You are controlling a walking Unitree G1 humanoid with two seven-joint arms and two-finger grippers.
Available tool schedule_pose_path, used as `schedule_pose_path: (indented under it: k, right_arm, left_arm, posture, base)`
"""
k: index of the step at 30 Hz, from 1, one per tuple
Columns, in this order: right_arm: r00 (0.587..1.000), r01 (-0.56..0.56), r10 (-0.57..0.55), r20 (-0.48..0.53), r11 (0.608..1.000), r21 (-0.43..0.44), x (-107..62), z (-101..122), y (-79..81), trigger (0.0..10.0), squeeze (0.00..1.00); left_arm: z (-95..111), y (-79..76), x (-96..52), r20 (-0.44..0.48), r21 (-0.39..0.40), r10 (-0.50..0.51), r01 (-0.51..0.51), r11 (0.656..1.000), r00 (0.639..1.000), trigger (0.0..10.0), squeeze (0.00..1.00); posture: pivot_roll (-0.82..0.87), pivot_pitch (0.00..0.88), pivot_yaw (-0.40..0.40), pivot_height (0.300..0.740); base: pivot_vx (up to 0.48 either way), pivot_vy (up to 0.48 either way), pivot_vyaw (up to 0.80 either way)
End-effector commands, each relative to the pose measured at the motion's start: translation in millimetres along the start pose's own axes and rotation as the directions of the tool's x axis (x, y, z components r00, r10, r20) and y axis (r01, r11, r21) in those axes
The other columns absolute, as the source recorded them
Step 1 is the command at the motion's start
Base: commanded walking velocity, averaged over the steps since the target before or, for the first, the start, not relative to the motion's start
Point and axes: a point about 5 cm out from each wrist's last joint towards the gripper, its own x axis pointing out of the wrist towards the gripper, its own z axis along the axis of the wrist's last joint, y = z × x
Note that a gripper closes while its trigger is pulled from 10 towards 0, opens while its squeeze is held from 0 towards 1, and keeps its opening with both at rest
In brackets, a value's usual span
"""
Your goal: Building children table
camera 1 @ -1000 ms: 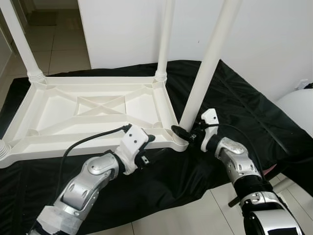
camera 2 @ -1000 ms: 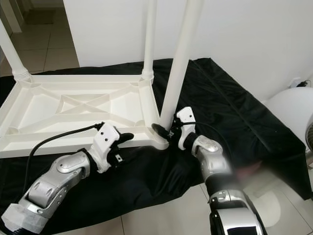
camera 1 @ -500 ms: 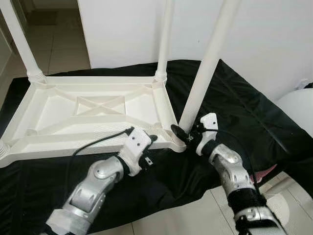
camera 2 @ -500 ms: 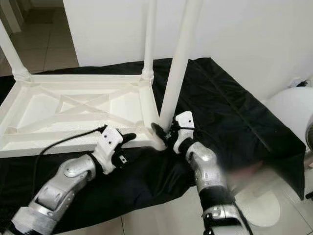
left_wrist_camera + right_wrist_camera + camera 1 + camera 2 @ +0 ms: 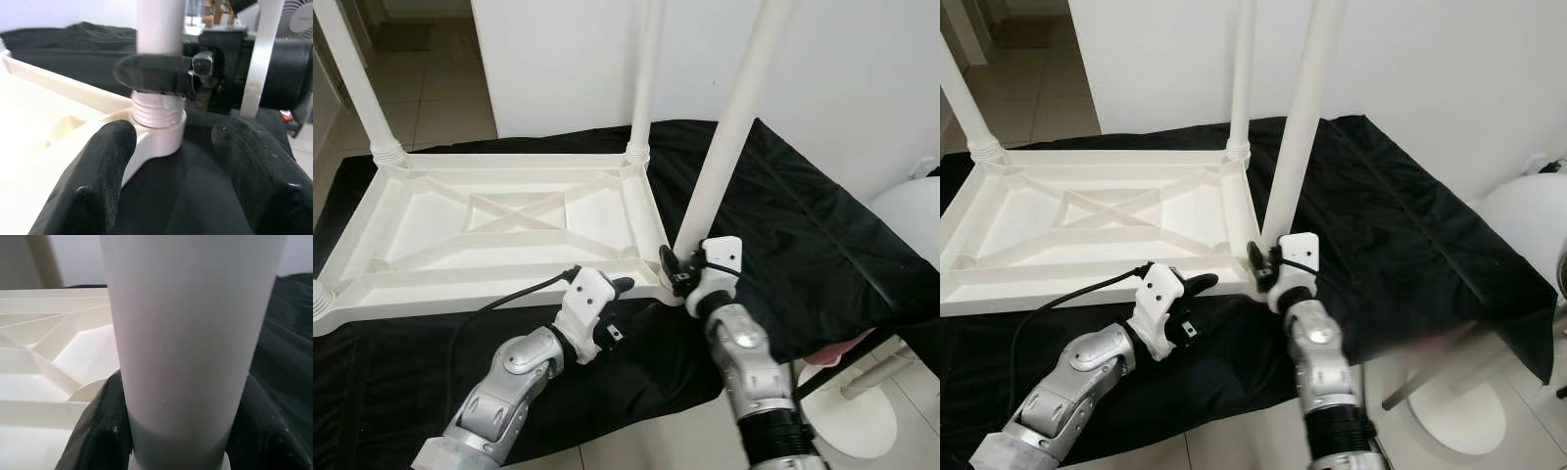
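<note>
An upturned children's table (image 5: pixel 499 220) is laid on a cloth (image 5: pixel 803 235) spread over a raised worktop, its legs pointing up. The near right leg (image 5: pixel 729 117) is clasped at its base by the right gripper (image 5: pixel 677 272); the left gripper (image 5: pixel 619 294) is held just before the table's near edge.

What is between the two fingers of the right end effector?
The white table leg, just above its threaded base. In the right wrist view the black fingers press both sides of it.

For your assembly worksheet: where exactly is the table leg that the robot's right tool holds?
The table leg stands upright at the near right corner of the upturned tabletop, its base clasped by the right tool, with the left tool open beside it.
</note>
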Motion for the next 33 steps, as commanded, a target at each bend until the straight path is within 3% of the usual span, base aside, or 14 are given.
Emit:
schedule_pose_path:
  k: [1, 11, 21, 33]
  right_arm:
    - [0.992, 0.121, -0.120, -0.034, 0.992, 0.025, -3.0, -4, -8.4, 10.0, 0.00]
    - [0.976, 0.214, -0.214, -0.028, 0.977, 0.001, -2.8, -1, -7.5, 10.0, 0.00]
    - [0.977, 0.210, -0.210, -0.032, 0.977, 0.020, -2.3, 1, -1.8, 10.0, 0.00]
    - [0.980, 0.196, -0.197, -0.022, 0.980, -0.038, 0.5, 3, -12.8, 10.0, 0.00]
  left_arm:
    - [-6, 2.4, -2.7, -0.014, -0.006, -0.001, 0.001, 1.000, 1.000, 10.0, 0.00]
    - [-2, 10.3, -0.2, -0.009, -0.013, -0.034, 0.034, 0.999, 0.999, 10.0, 0.00]
    - [0, 21.2, 3.1, -0.011, -0.008, -0.033, 0.033, 0.999, 0.999, 10.0, 0.00]
    - [1, 25.2, 10.3, -0.017, -0.003, -0.040, 0.039, 0.999, 0.999, 10.0, 0.00]
  posture:
    - [-0.04, 0.009, 0.003, 0.740]
    - [-0.08, 0.011, 0.067, 0.740]
    - [-0.10, 0.009, 0.087, 0.740]
    - [-0.10, 0.009, 0.100, 0.740]
  base:
    - [0.000, 0.000, 0.00]
    - [0.000, 0.000, 0.00]
    - [0.000, 0.000, 0.00]
    - [0.000, 0.000, 0.00]
